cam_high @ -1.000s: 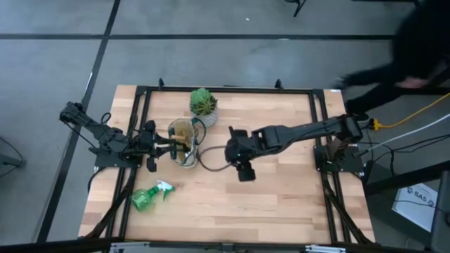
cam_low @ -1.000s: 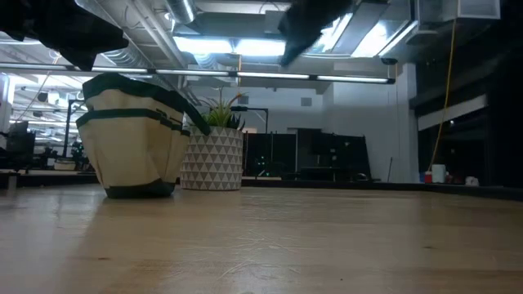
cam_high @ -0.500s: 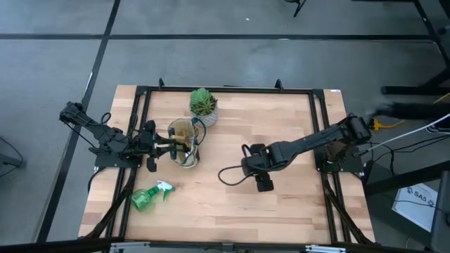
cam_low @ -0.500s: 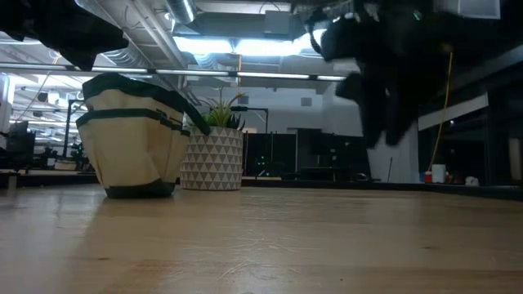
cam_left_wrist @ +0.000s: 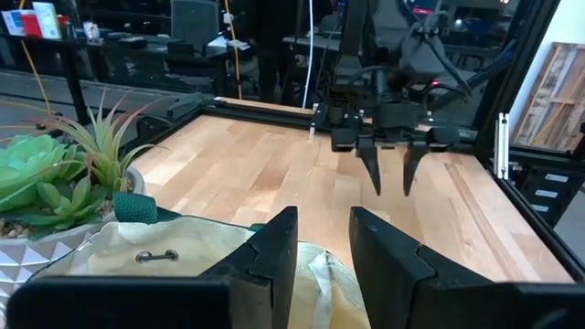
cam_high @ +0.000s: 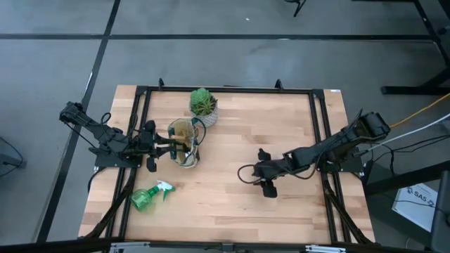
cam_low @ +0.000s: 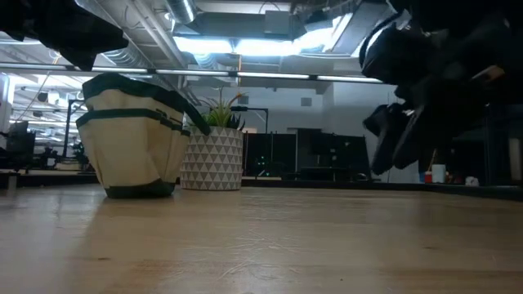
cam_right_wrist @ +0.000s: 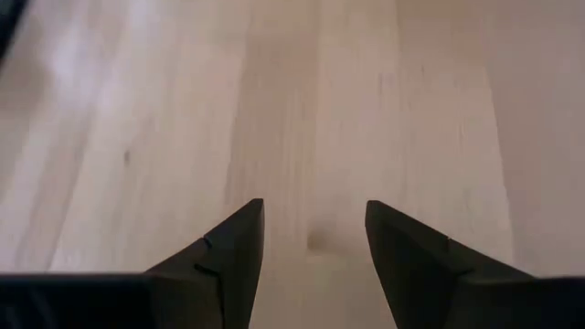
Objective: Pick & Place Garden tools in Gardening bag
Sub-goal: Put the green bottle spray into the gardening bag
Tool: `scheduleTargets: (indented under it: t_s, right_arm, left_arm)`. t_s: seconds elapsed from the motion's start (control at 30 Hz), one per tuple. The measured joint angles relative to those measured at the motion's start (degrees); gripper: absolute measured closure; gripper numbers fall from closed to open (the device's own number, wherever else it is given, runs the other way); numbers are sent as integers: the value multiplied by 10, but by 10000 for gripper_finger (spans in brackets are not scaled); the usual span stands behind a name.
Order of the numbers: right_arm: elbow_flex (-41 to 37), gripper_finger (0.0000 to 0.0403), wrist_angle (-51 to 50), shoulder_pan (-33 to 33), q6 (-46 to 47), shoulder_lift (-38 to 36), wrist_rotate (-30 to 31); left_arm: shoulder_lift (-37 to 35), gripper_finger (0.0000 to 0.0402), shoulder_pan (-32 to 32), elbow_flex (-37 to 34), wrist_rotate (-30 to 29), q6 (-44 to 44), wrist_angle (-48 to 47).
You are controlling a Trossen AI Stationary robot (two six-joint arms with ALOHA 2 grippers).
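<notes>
High view shows my right pincer (cam_high: 266, 177) empty, fingers apart, low over bare tabletop (cam_high: 295, 211) right of centre. My left pincer (cam_high: 174, 147) sits at the gardening bag (cam_high: 184, 133), fingers parted in the air above its open top, not touching it. The green spray bottle (cam_high: 146, 197) lies near the front left corner, well apart from both. I judge I'm between picks; next I'd reach for that bottle, which lies nearer my left arm.
</notes>
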Motion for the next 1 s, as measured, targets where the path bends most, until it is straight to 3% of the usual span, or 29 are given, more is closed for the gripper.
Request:
scheduleTargets:
  t_s: [0.17, 0.27, 1.0]
  right_arm:
    - [-63, 209, 178, 2, 1, 5, 0]
    - [-74, 209, 231, 2, 1, 5, 0]
    - [-74, 209, 240, -7, -19, 5, 30]
  left_arm:
    - [0, 304, 0, 0, 0, 0, 0]
    - [0, 304, 0, 0, 0, 0, 0]
    - [0, 304, 0, 0, 0, 0, 0]
